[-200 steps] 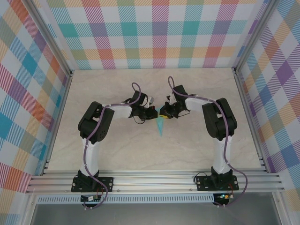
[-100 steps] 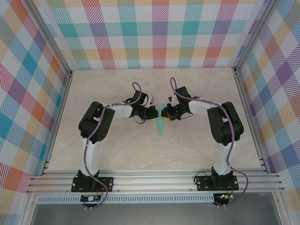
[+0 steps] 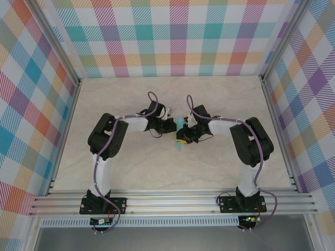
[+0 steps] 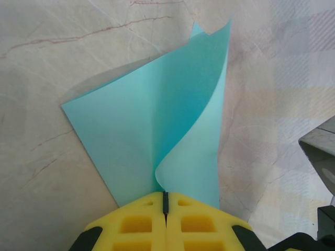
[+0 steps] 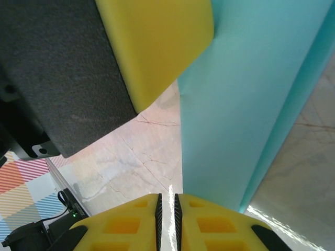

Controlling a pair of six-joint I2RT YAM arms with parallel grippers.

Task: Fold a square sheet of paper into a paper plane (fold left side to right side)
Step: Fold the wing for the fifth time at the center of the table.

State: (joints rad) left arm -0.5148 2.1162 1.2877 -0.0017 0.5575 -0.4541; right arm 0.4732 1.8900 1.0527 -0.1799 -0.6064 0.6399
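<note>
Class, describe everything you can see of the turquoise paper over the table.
The turquoise paper is thin, plain and partly folded into a tapering shape with a centre crease. One flap curls loosely. It is held upright just over the marble-look table between both arms, with the left gripper shut on its near edge.

A pale beige tabletop with faint brown marble veining (image 3: 157,167) carries everything here. Held upright just over it, out in the middle, is a thin turquoise-blue sheet of paper folded into a narrow tapering shape (image 3: 180,137), right between the two pincer tips, the left arm's pincer (image 3: 173,127) gripping its left edge and the right arm's pincer (image 3: 181,137) over its right side. From the left wrist view the paper (image 4: 157,130) spreads out ahead of the pincer (image 4: 165,201), one flap curling loosely. From the right wrist view the paper (image 5: 246,104) runs ahead and to the right of the pincer (image 5: 167,201).
</note>
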